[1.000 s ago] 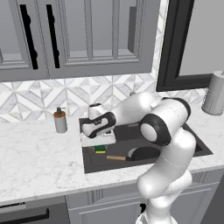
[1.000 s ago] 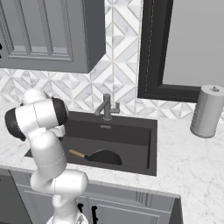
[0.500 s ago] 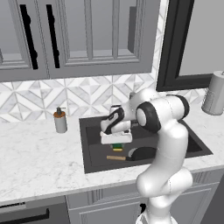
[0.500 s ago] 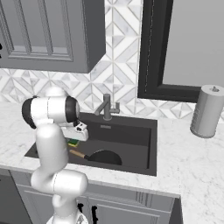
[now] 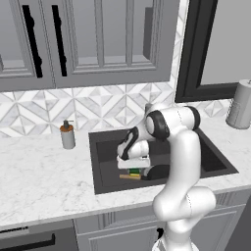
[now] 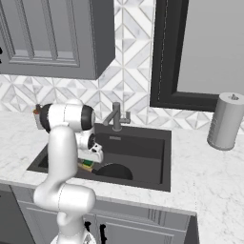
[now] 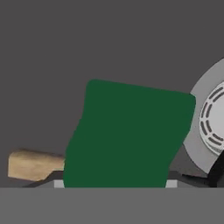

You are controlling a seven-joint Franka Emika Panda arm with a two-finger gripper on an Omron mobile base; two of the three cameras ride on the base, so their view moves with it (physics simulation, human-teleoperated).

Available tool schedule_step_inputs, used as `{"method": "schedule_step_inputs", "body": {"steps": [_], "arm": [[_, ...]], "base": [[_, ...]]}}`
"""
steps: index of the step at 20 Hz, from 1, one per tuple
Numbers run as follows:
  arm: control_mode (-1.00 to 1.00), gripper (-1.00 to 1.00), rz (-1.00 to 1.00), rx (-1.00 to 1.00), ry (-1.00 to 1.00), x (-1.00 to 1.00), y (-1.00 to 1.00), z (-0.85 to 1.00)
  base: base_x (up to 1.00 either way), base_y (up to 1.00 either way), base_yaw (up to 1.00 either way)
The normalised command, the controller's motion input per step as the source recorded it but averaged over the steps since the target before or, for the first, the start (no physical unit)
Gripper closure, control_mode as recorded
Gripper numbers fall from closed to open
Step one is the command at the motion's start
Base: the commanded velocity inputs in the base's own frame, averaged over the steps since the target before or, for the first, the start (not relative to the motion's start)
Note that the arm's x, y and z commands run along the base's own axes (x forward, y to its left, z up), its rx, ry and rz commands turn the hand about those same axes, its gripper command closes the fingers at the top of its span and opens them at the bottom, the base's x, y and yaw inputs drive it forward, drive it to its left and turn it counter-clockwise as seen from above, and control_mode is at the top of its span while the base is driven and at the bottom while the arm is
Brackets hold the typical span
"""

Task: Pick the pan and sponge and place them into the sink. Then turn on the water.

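Left base view is showing the white arm bending down into the large rectangular dark-grey sink (image 5: 103, 162), with its end effector (image 5: 134, 170) hanging just above the small rectangular sponge with a green top over a yellow base (image 5: 133, 172). The sponge is sitting low in the basin, and the arm's white hand is covering most of it, so whether the fingers are touching it cannot be told. In the hand view the green top of the sponge (image 7: 129, 135) is lying between the jaws, which are standing spread on either side of it. The light-brown wooden handle (image 7: 35, 164) is poking out from under the sponge's left side, and the round silver drain (image 7: 210, 127) is being cut off by the right edge.

The round black frying pan (image 6: 114, 172) is lying on the sink floor in the right base view, its handle end hidden behind the arm, with the sponge (image 6: 87, 165) just beside it. The grey metal faucet (image 6: 116, 117) is standing at the back rim, clear of the arm. A small grey soap bottle with a brown pump top (image 5: 67, 136) is standing on the white marble worktop (image 5: 44, 181) left of the sink, and a tall grey cylindrical canister (image 6: 226, 121) is standing well apart on the right.
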Motion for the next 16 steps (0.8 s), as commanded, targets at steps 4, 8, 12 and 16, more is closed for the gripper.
{"method": "schedule_step_inputs", "body": {"steps": [4, 8, 12, 16], "arm": [[-1.00, 1.00, 0.00, 0.01, -0.03, 0.22, 0.01, -0.41], [-1.00, -1.00, 0.00, 0.02, -0.05, 0.00, 0.00, -0.07], [-1.00, -1.00, 0.00, 0.00, -0.03, 0.00, -0.03, 0.00], [-1.00, -1.00, 0.00, 0.00, -0.09, -0.09, -0.06, 0.09]], "base": [[0.00, 0.00, 0.00], [0.00, 0.00, 0.00], [0.00, 0.00, 0.00], [0.00, 0.00, 0.00]]}}
